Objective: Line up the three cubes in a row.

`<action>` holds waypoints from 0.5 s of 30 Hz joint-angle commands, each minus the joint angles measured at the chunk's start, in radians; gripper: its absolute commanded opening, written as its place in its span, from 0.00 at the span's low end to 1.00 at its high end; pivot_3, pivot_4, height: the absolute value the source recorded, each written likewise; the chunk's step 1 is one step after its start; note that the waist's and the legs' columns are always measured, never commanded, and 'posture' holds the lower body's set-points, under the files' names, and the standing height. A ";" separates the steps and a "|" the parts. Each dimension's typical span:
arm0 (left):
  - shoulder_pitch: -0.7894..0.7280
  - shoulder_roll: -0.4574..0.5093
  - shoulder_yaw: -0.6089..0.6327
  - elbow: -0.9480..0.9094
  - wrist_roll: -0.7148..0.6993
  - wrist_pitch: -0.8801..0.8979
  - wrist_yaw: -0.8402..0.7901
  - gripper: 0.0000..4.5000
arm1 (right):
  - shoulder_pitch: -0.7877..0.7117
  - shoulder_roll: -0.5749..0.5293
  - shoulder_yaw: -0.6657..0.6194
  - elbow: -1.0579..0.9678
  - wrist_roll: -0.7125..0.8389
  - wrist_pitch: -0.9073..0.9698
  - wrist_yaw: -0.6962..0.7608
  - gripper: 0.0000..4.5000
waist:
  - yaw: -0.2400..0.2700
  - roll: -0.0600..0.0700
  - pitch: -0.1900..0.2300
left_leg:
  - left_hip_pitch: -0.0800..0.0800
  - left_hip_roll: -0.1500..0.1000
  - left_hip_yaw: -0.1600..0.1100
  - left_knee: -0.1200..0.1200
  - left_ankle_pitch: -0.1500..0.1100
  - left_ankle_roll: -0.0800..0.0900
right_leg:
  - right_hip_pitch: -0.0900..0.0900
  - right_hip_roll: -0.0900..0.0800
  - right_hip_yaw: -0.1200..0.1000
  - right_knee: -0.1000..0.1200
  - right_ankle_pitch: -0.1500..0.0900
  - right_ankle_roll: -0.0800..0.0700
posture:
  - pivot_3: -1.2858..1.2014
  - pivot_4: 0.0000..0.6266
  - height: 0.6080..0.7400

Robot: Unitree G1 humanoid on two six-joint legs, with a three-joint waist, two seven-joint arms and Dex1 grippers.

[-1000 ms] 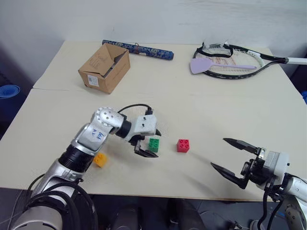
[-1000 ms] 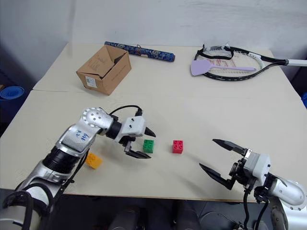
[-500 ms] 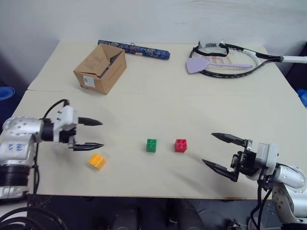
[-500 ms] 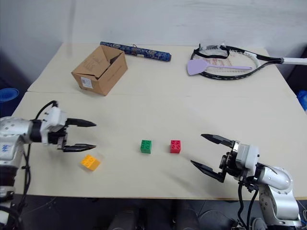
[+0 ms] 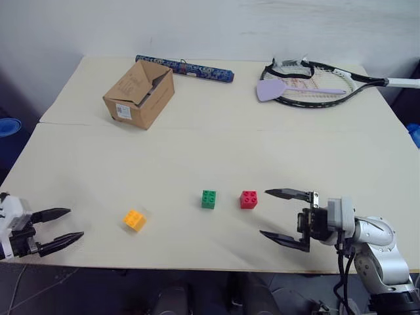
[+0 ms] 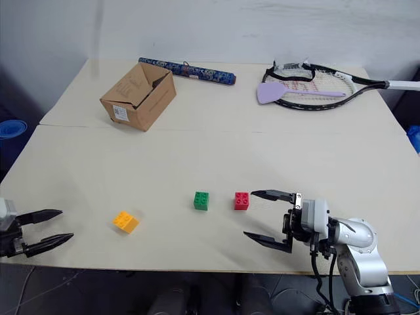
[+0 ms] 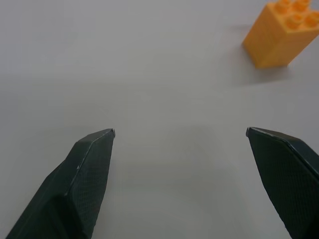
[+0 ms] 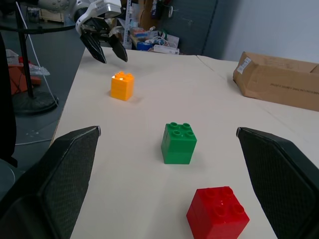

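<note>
Pale beige table [image 5: 216, 147]; white wall [image 5: 210, 26] behind it

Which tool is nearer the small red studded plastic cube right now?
Right. The right tool sits open just beside the red cube; the left tool is far off at the table's opposite edge.

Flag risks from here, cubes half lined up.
1. The right gripper sits open beside the red cube; a small drift could knock it off line with the green cube.
2. The yellow-orange cube lies skewed, near the table's front edge; a careless push by the left gripper might send it off.
</note>
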 commanded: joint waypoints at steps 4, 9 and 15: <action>0.157 -0.218 -0.056 -0.560 -0.125 0.160 0.286 0.98 | -0.003 -0.006 -0.024 0.006 0.022 -0.040 0.037 1.00 | -0.001 0.000 0.000 | 0.001 0.000 0.000 0.000 0.000 0.000 | 0.001 0.000 0.000 0.000 0.000 0.000 | 0.52 0.24 1.00; 0.172 -0.378 -0.201 -0.614 0.019 0.172 0.520 0.98 | 0.013 0.005 -0.013 -0.012 0.024 -0.039 0.035 1.00 | 0.001 0.003 -0.002 | 0.004 0.000 0.001 -0.001 -0.001 0.000 | 0.004 0.001 0.000 -0.003 0.000 0.000 | 0.52 0.24 1.00; 0.161 -0.392 -0.244 -0.574 0.111 0.119 0.601 0.73 | 0.031 0.005 -0.017 -0.022 0.022 -0.040 0.025 1.00 | 0.003 0.003 -0.002 | 0.005 0.000 0.001 0.000 -0.001 0.001 | 0.005 0.002 0.000 -0.004 0.000 0.000 | 0.52 0.24 1.00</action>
